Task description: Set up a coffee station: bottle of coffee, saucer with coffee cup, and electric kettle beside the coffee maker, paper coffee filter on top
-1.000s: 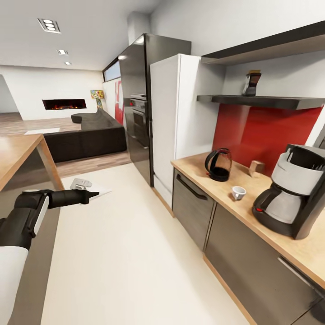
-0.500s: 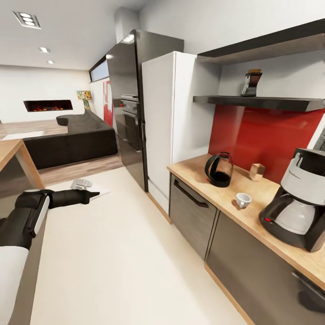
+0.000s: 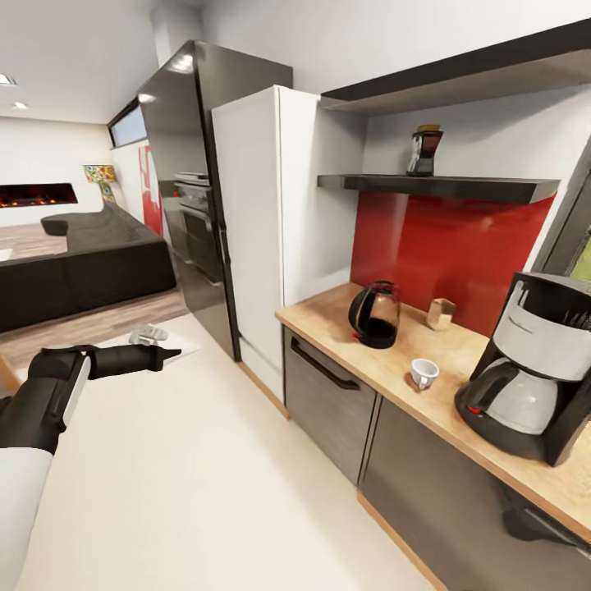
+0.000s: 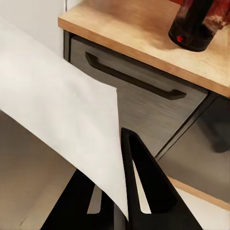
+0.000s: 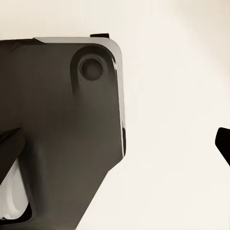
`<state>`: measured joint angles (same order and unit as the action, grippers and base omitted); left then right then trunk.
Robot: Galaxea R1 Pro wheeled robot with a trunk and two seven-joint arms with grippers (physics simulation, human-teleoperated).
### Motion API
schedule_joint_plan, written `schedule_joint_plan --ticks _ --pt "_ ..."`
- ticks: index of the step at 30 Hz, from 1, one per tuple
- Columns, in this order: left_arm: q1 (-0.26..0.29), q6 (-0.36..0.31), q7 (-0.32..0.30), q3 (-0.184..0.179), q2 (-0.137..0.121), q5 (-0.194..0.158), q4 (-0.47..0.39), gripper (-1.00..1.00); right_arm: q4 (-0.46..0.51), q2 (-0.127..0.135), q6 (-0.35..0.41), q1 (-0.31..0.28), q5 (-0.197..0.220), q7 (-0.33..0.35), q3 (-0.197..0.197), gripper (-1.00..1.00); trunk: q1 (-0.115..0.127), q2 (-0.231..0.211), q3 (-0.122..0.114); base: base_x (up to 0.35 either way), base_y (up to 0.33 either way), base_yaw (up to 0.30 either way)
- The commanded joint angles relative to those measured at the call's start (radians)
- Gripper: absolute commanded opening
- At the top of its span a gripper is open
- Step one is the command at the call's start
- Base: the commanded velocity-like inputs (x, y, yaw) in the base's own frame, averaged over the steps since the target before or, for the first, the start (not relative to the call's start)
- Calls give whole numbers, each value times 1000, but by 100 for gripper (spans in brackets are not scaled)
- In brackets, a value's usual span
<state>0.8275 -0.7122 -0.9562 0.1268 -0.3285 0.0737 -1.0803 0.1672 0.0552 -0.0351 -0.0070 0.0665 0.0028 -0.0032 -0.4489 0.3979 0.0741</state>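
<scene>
- pale wood-grain countertop [image 3: 460,361], matt; same wood look on its edge in the left wrist view
- brushed grey metal-look drawer front [image 4: 143,108] with a dark matt handle [image 4: 136,79]
- glossy red backsplash [image 3: 443,254]
- dark glossy fridge [image 3: 185,189], mirror-like; smooth white cabinet [image 3: 271,230] beside it
- glass-like shiny electric kettle [image 3: 374,314]
- black and silver plastic coffee maker [image 3: 533,369], slightly glossy
- thin white paper coffee filter [image 4: 62,120], matt, pinched in the matt black left gripper [image 4: 115,201]

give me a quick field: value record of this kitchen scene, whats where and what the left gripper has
coffee maker: black and silver coffee maker, on the wooden countertop
kettle: dark glass electric kettle, on the countertop
cup: small white coffee cup, between kettle and coffee maker
coffee bottle: dark bottle of coffee, on the dark wall shelf
left gripper: shut on white paper coffee filter
</scene>
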Motion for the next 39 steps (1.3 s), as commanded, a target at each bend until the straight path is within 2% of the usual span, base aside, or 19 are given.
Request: schedule_joint_plan --ticks 1,39 --pt "1 -1 -10 3 0 11 -1 -100 -1 0 -3 -1 7 0 0 100 -1 2 2 187 6 -274" --pt "8 -4 -11 6 -5 10 3 -100 0 0 -3 -1 7 2 0 100 -1 2 2 10 0 -274"
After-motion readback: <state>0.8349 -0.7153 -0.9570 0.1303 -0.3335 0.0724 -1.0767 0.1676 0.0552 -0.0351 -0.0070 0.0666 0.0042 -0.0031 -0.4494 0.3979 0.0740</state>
